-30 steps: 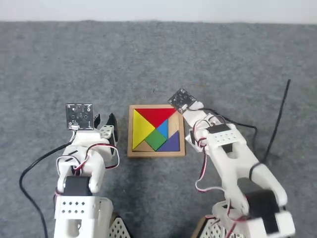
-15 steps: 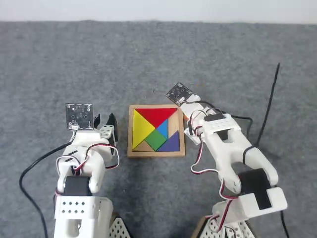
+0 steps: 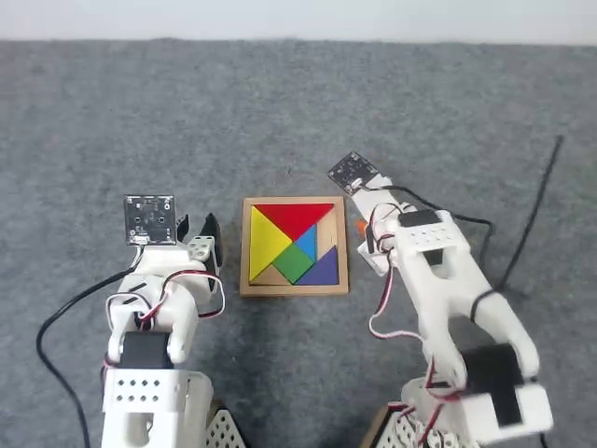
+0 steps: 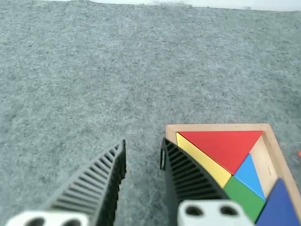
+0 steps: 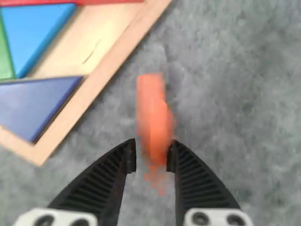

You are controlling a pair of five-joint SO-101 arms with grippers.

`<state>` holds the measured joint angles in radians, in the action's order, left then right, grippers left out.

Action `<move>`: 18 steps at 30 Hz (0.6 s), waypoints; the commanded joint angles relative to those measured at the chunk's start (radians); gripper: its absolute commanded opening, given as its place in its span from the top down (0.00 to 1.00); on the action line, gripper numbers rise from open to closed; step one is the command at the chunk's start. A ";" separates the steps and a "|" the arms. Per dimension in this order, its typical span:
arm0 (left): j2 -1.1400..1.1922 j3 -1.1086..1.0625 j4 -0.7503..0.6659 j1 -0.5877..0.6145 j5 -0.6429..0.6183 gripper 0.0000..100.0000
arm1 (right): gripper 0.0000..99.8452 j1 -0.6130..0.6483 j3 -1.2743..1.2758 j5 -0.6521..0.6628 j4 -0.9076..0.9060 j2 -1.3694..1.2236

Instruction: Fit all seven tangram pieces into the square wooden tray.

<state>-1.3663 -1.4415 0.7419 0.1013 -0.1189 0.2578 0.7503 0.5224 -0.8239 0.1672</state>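
Observation:
The square wooden tray [image 3: 295, 290] lies mid-table and holds a red triangle [image 3: 294, 217], a yellow triangle [image 3: 264, 241], a green square [image 3: 296, 262], a light blue triangle [image 3: 307, 241] and a dark blue triangle [image 3: 323, 271]. Bare wood shows along its right side and at its near left corner. My right gripper [image 5: 150, 153] is shut on an orange piece [image 5: 154, 125], held on edge just outside the tray's right rim [image 5: 117, 61]; from above the orange piece [image 3: 360, 226] peeks out beside the right arm. My left gripper [image 4: 141, 155] stands open over the felt, left of the tray [image 4: 211, 127].
Grey felt covers the whole table, with open room beyond and on both sides of the tray. A black cable [image 3: 527, 215] trails to the right of the right arm. Both arm bases stand at the near edge.
The right arm has swung slightly right, off the tray's right edge, with the orange piece in its gripper. The left arm has not moved.

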 commanded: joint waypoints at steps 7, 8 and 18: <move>-0.015 0.007 -0.009 -0.003 0.009 0.87 | 0.91 0.113 -0.041 0.178 -0.120 0.160; -0.015 0.007 -0.009 -0.003 0.009 0.87 | 0.91 0.127 -0.046 0.238 -0.113 0.153; -0.018 0.007 -0.009 0.003 0.009 0.87 | 0.91 0.188 -0.040 0.479 0.168 0.012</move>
<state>-1.3663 -1.4415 0.7419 0.1013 -0.1189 0.4327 0.7518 1.0196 -0.7104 0.1887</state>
